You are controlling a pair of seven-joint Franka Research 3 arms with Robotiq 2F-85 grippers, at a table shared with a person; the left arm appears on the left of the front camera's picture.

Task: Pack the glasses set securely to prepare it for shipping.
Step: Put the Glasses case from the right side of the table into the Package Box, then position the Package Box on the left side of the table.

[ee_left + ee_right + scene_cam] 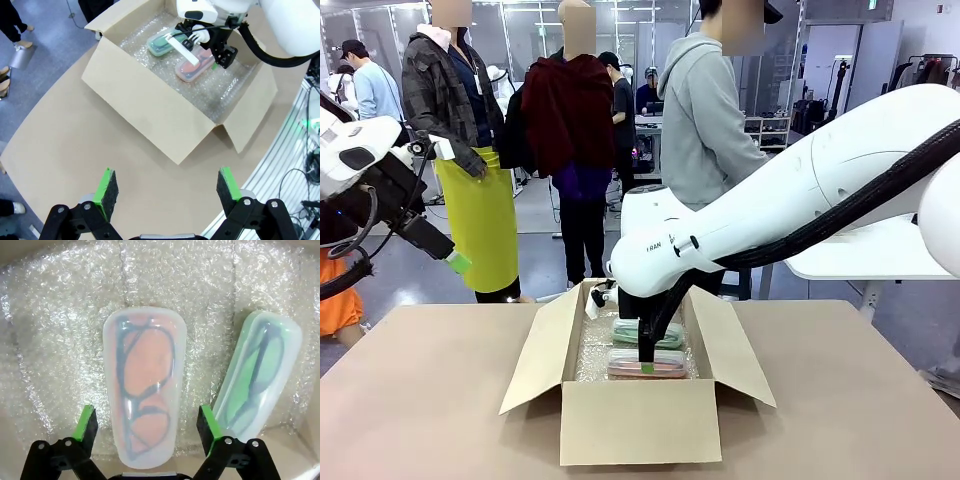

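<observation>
Straddling the pink eyeglass case (145, 390), the right end effector (146, 415) stands open, the mint green case (257, 375) just beside it.

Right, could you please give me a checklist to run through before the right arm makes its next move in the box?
1. Right gripper open, its fingers clear of the pink case on both sides: ok.
2. Pink case lying flat on the bubble wrap inside the cardboard box: ok.
3. Mint green case beside it, the two apart: ok.
4. Both lids latched: cannot tell.
5. Flaps standing open, way up out of the box free: ok.
6. Left gripper open, above the table, away from the box: ok.
</observation>
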